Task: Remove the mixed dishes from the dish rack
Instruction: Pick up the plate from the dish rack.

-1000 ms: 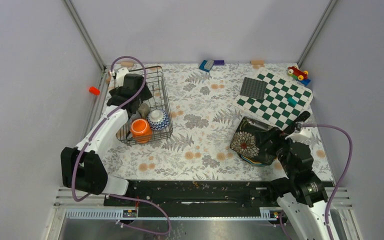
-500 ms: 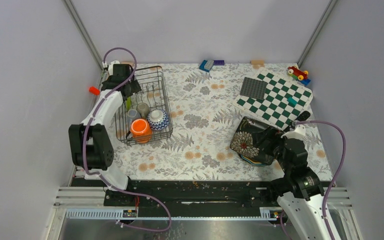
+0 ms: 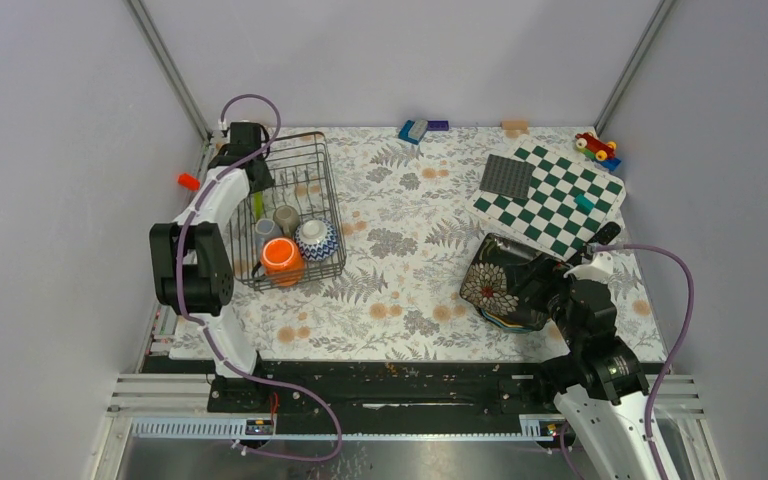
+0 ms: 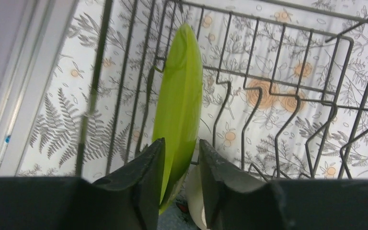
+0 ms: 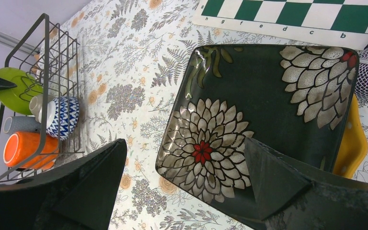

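The dish rack stands at the left of the table. It holds an upright lime-green plate, an orange mug, a patterned bowl and a grey cup. My left gripper reaches into the rack's far left part and is shut on the near rim of the lime-green plate; a pale dish shows just below. At the right, a black floral square plate lies on a yellow plate. My right gripper hovers open over its right-hand part.
A green-white chequered board with a dark studded square lies at the back right. A toy car sits behind it. Small blocks line the back edge. An orange piece lies left of the rack.
My left arm stretched toward the rack's far left corner, and its jaws went from wide open to pinching the lime-green plate. The right arm barely moved.
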Robot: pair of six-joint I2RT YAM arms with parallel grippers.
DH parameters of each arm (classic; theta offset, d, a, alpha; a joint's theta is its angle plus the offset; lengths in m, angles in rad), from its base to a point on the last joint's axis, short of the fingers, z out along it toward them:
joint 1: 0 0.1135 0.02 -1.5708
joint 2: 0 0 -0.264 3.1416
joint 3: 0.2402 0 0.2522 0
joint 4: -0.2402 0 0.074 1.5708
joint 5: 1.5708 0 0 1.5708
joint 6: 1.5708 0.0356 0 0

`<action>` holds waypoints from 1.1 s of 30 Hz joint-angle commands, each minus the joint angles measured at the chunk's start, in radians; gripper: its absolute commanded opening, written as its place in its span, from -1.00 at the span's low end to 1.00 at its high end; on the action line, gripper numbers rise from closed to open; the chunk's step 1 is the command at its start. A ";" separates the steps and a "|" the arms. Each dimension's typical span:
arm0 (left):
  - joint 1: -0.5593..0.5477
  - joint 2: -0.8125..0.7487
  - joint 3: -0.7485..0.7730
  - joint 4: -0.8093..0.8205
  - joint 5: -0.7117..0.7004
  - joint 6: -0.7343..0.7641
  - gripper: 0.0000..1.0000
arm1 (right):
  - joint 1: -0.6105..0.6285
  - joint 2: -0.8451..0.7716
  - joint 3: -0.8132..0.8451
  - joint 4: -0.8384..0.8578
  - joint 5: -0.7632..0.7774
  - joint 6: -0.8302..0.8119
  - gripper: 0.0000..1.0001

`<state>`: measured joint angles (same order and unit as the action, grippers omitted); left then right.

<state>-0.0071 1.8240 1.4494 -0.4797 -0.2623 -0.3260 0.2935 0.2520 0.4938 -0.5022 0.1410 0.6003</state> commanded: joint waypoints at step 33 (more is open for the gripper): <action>-0.022 -0.467 -0.071 0.334 0.444 0.107 -1.00 | -0.001 -0.023 0.034 -0.021 0.039 0.056 0.99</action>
<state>-0.0101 1.4887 1.4158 -0.3435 -0.0441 -0.2420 0.2935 0.2455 0.4942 -0.5243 0.1677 0.6319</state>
